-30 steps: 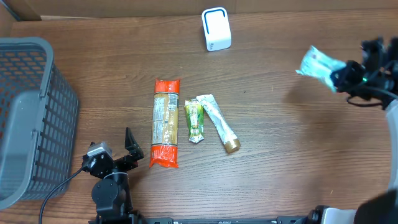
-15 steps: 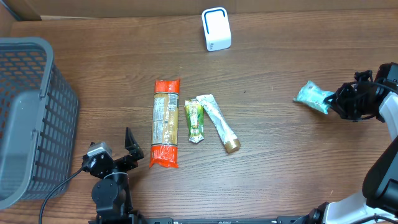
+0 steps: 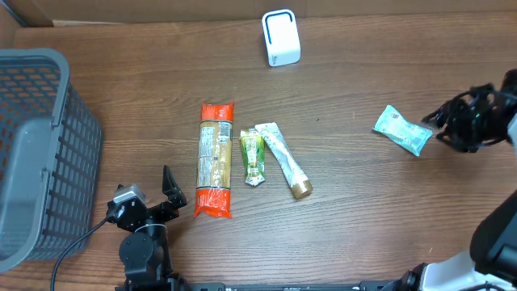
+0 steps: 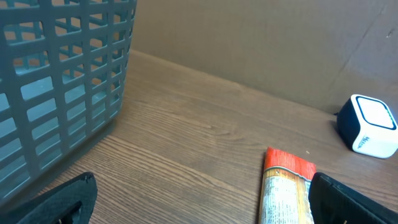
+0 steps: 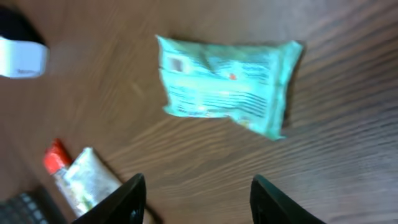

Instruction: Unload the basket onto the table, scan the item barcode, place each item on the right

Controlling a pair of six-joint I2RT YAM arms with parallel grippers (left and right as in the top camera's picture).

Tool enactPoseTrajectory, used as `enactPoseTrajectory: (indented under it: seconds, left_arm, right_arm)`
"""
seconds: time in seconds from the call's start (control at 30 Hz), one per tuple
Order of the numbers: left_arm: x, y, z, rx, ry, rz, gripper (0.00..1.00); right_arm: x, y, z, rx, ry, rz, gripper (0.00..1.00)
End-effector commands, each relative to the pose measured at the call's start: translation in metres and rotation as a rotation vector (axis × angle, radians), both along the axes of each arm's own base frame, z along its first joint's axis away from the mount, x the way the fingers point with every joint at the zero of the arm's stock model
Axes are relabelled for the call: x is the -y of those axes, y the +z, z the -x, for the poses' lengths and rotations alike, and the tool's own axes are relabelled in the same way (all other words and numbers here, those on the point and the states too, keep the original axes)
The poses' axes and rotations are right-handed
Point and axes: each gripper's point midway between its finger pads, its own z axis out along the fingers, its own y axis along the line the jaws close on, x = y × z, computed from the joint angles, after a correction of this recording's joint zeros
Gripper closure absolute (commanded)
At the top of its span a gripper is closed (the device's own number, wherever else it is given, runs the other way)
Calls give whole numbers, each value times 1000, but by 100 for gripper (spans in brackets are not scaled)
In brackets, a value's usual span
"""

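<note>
A teal packet (image 3: 401, 129) lies flat on the wooden table at the right, its printed face up in the right wrist view (image 5: 227, 84). My right gripper (image 3: 443, 121) sits just to its right, open, with nothing between its fingers (image 5: 199, 186); the packet lies apart from the fingertips. The white barcode scanner (image 3: 280, 38) stands at the back centre and also shows in the wrist views (image 4: 371, 124) (image 5: 22, 57). My left gripper (image 3: 149, 198) rests wide open at the front left (image 4: 199, 199), holding nothing.
An orange pasta packet (image 3: 216, 159), a green sachet (image 3: 253, 158) and a white tube (image 3: 283, 159) lie side by side mid-table. A grey plastic basket (image 3: 32, 153) stands at the left edge. The orange packet (image 4: 287, 186) lies close by my left gripper's right finger.
My right gripper brought the teal packet down from the air to the table, opened and let go of it. The left arm has not moved.
</note>
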Motion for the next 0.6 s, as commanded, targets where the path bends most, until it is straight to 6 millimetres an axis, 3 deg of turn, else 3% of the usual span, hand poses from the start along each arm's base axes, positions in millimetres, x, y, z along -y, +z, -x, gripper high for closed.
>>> enactPoseTrajectory:
  seconds: [0.0,0.1,0.23,0.4,0.57]
  left_arm:
    - [-1,2,1,4,6,-19,0]
    - [-1,2,1,4,6,-19,0]
    - [-1,2,1,4,6,-19,0]
    - [-1,2,1,4,6,-19,0]
    - [-1,2,1,4,6,-19,0]
  right_arm:
    - [-7,72,-7,177,43,35,44]
    - [-21,100,1,221,69,32,44]
    - [-49,119,16,247,138,29,38]
    - [-96,130,34,298,362,2,34]
    - [-124,131,37,310,457,-3,34]
